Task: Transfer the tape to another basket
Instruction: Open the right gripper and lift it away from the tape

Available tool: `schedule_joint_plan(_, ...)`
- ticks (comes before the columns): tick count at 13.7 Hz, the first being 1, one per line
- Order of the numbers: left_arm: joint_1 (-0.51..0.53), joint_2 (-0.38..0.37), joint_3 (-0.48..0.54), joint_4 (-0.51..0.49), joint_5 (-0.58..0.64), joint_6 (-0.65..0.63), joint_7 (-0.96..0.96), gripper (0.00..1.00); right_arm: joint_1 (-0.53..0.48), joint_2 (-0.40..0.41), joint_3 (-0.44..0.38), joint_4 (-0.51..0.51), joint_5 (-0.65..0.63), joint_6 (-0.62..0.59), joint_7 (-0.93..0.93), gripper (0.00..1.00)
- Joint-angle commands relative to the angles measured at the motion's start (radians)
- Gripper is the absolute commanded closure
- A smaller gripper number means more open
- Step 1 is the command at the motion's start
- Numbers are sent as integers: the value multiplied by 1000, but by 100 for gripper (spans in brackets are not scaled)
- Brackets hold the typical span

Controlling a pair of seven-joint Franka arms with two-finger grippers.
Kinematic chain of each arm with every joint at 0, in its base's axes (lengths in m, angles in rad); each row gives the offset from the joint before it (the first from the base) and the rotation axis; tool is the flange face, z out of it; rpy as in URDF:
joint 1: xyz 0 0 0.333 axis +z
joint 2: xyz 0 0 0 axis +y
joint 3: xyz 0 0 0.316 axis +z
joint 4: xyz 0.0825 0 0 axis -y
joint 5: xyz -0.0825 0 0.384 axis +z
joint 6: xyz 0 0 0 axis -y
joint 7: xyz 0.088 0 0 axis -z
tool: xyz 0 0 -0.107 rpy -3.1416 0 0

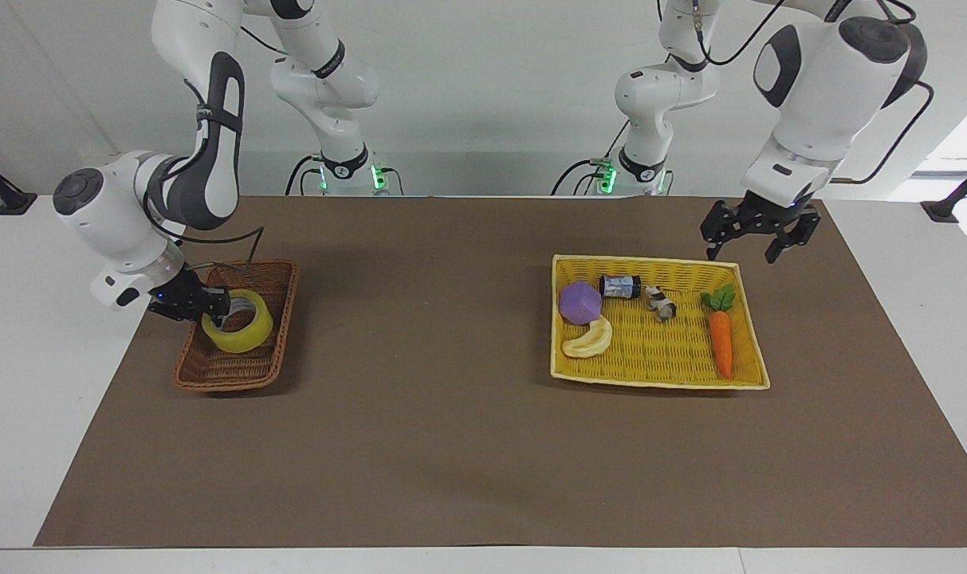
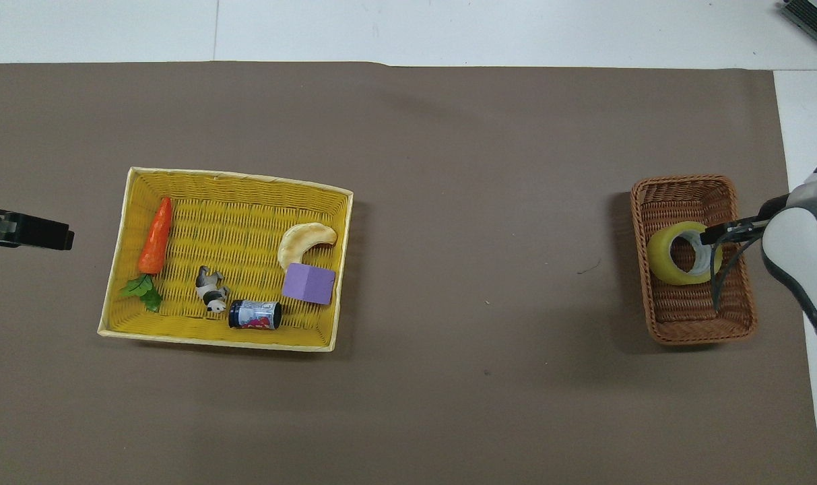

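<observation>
The yellow tape roll (image 1: 248,335) lies tilted inside the dark brown wicker basket (image 1: 220,371) at the right arm's end of the table. My right gripper (image 1: 216,307) is low in the basket and opening at the roll's rim. In the overhead view the tape (image 2: 661,259) sits in the middle of the basket (image 2: 691,316), with the right gripper (image 2: 708,237) on its edge. My left gripper (image 1: 754,239) is open and empty, raised over the mat just off the yellow tray's corner. Only its tip (image 2: 64,236) shows in the overhead view.
The shallow yellow woven tray (image 1: 658,375) holds an orange carrot (image 1: 719,339), a purple block (image 1: 580,303), a pale crescent toy (image 1: 588,339), a small dark jar (image 1: 620,286) and a small animal figure (image 1: 660,303). A brown mat (image 1: 451,446) covers the table.
</observation>
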Motion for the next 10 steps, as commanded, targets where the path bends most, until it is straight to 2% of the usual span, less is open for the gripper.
schedule_joint_plan(1, 9, 93, -9, 132, 18, -118, 12, 0, 17, -22, 5, 77, -23, -65, 26, 0)
schedule_joint_plan(2, 9, 114, -9, 149, 21, -126, 12, 0, 29, -26, 5, 118, -26, -103, 41, 0)
schedule_joint_plan(4, 11, 102, -7, 124, 20, -83, 16, 0, 56, -39, -1, 193, -27, -207, 114, 0)
schedule_joint_plan(6, 37, 78, -9, 85, 17, -87, 17, 0, 91, -107, 5, 200, -67, -266, 286, 0)
schedule_joint_plan(7, 37, 79, -9, 91, 17, -83, 15, 0, 121, -141, 5, 192, -105, -299, 373, 0)
schedule_joint_plan(10, 37, 73, -9, 99, 14, -81, 17, 0, 191, -200, 5, 203, -115, -376, 596, 0)
